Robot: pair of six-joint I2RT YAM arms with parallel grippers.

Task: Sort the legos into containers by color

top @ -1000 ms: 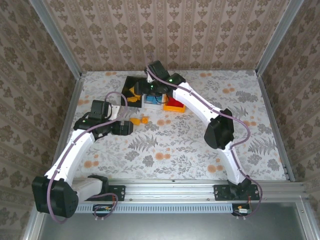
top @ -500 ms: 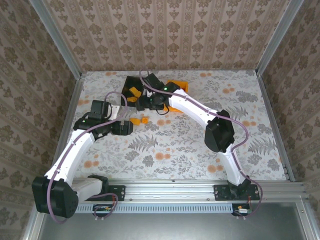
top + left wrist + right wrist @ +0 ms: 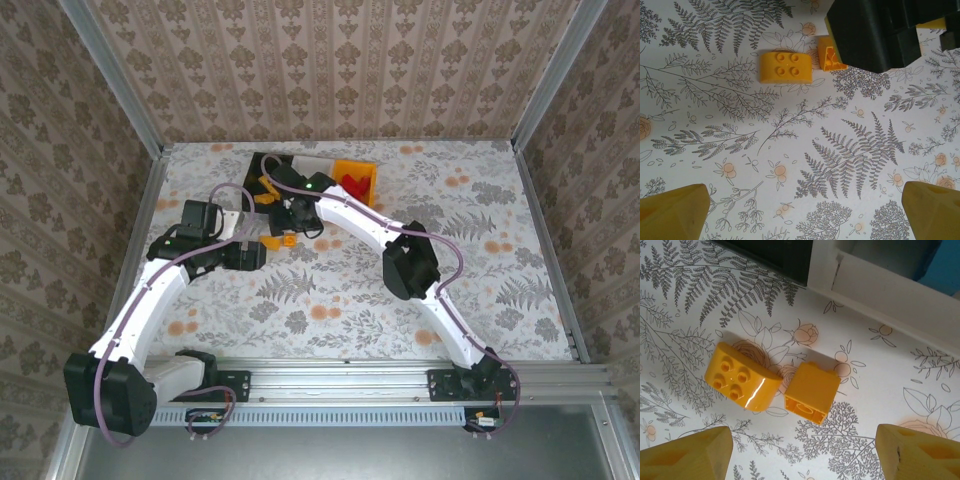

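Note:
Two yellow legos lie side by side on the patterned table: a studded one (image 3: 740, 377) and one tipped on its side (image 3: 812, 392). My right gripper (image 3: 802, 455) hangs open just above and near them, nothing between its fingers. From above, it (image 3: 290, 222) is over the pair (image 3: 275, 241). My left gripper (image 3: 802, 215) is open over bare table, with the studded brick (image 3: 785, 66) ahead and the other (image 3: 829, 54) partly hidden by the right gripper's black body. The black bin (image 3: 268, 165), white bin (image 3: 312, 165) and orange bin (image 3: 356, 172) stand in a row behind.
Red legos (image 3: 352, 185) lie in the orange bin. Blue shows inside the white bin (image 3: 880, 287). A yellow piece (image 3: 264, 198) sits at the black bin's near end. Aluminium rails and papered walls fence the table; the right half has free room.
The right arm swung from above the bins towards the near left and now hovers over the two yellow bricks, its jaws wider. The left arm has not moved.

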